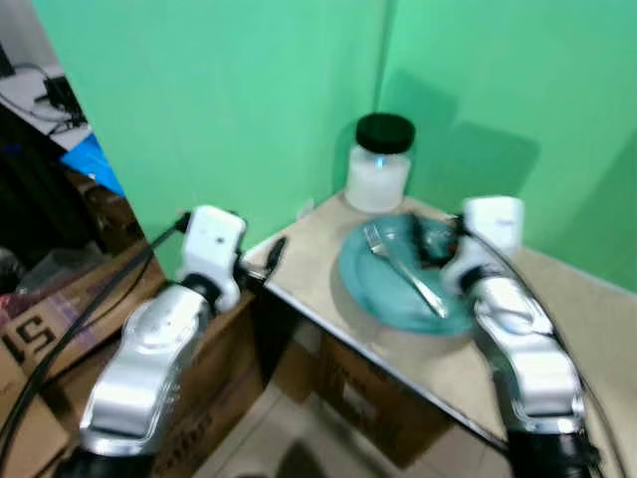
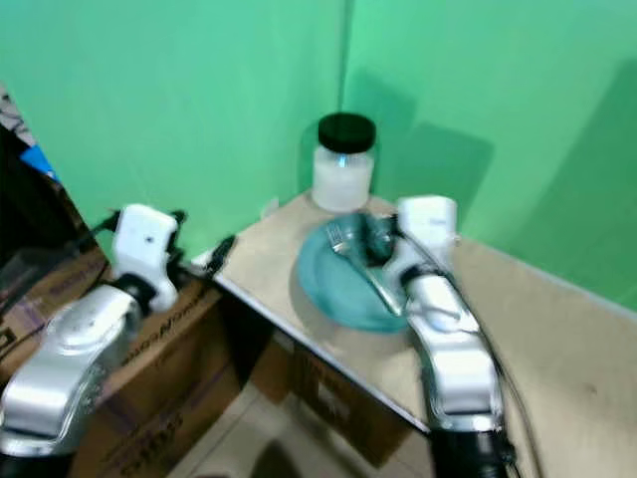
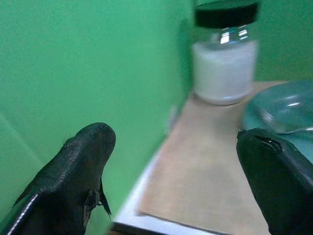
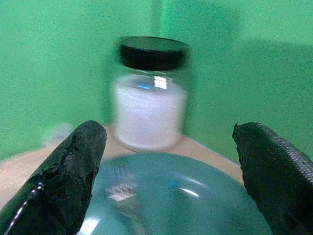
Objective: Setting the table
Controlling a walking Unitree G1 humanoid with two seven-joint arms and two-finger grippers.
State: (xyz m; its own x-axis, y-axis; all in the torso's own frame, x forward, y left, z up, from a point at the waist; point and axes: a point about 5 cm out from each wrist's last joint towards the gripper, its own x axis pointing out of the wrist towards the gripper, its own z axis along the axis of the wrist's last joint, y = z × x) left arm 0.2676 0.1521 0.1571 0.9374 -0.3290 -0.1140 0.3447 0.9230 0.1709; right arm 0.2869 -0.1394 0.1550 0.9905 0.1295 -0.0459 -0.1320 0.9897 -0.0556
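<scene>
A teal plate [image 1: 366, 286] lies at the corner of a beige table [image 1: 587, 329], and a silver fork [image 1: 408, 274] rests across it. My right gripper [image 1: 434, 239] hovers over the plate's far side, open, with nothing between its fingers [image 4: 73, 171]. In the right wrist view the plate [image 4: 195, 205] sits just below and a jar stands ahead. My left gripper [image 1: 271, 257] is at the table's left corner edge, also open and empty, its fingers [image 3: 83, 161] spread wide toward the tabletop.
A glass jar [image 1: 378, 169] of white contents with a black lid stands behind the plate, against the green wall [image 1: 249, 100]. Cardboard boxes [image 1: 60, 329] crowd the floor at left, and another box [image 1: 378, 398] sits under the table.
</scene>
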